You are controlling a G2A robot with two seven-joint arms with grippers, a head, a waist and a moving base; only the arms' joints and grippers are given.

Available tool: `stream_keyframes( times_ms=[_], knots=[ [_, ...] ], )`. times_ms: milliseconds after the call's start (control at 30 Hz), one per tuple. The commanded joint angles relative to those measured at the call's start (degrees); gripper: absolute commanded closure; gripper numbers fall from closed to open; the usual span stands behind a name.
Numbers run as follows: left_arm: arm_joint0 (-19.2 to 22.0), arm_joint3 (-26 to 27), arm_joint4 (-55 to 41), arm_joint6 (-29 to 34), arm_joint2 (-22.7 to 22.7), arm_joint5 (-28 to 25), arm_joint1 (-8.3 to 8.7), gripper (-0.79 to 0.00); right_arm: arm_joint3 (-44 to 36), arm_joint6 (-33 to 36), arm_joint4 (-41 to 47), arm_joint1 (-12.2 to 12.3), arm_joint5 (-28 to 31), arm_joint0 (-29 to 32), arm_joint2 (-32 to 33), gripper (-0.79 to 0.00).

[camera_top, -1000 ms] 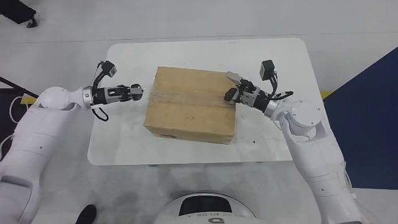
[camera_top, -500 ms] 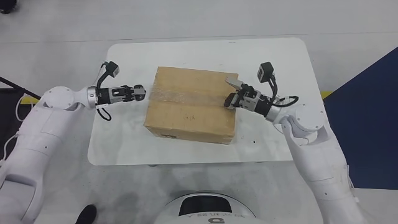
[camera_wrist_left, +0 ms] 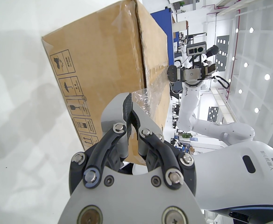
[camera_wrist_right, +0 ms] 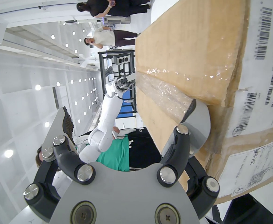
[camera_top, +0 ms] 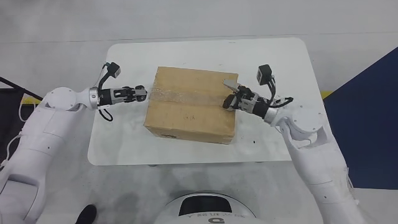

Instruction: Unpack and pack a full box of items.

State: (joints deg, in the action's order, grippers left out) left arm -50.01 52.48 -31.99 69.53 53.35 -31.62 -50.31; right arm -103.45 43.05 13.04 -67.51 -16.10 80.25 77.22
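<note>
A sealed cardboard box [camera_top: 189,102] sits mid-table, with clear tape [camera_top: 186,95] running along its top seam. At the box's left end, my left gripper [camera_top: 140,93] is level with the seam. In the left wrist view this gripper [camera_wrist_left: 129,104] is shut on a crinkled loose end of the tape [camera_wrist_left: 141,94] beside the box [camera_wrist_left: 103,54]. My right gripper [camera_top: 229,94] is open at the right end. One of its fingers [camera_wrist_right: 192,108] rests against the box edge [camera_wrist_right: 220,89] where the tape [camera_wrist_right: 166,92] ends, and the other [camera_wrist_right: 66,122] stands free above the lid.
The white table [camera_top: 273,62] has bare margins on all sides of the box, widest at the right and left. White shipping labels [camera_wrist_right: 267,47] cover the box's right end face. A blue panel [camera_top: 373,112] stands on the floor off the table's right side.
My right gripper has shifted slightly along the box's right end toward the seam, still open. My left gripper has barely moved at the left end.
</note>
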Motion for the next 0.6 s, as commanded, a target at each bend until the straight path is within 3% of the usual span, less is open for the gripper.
stream_keyframes(
  times_ms=[0,567],
  knots=[
    [0.02,-0.13,-0.18,0.20,0.06,-0.22,-0.15,0.000,0.33,-0.46,-0.29,-0.03,-1.12,-0.72,-0.68,-0.785],
    [0.30,-0.67,-0.26,1.65,0.58,0.09,-0.92,0.000,0.76,0.56,-0.04,-0.21,-1.65,-2.57,-3.77,-0.785]
  ],
)
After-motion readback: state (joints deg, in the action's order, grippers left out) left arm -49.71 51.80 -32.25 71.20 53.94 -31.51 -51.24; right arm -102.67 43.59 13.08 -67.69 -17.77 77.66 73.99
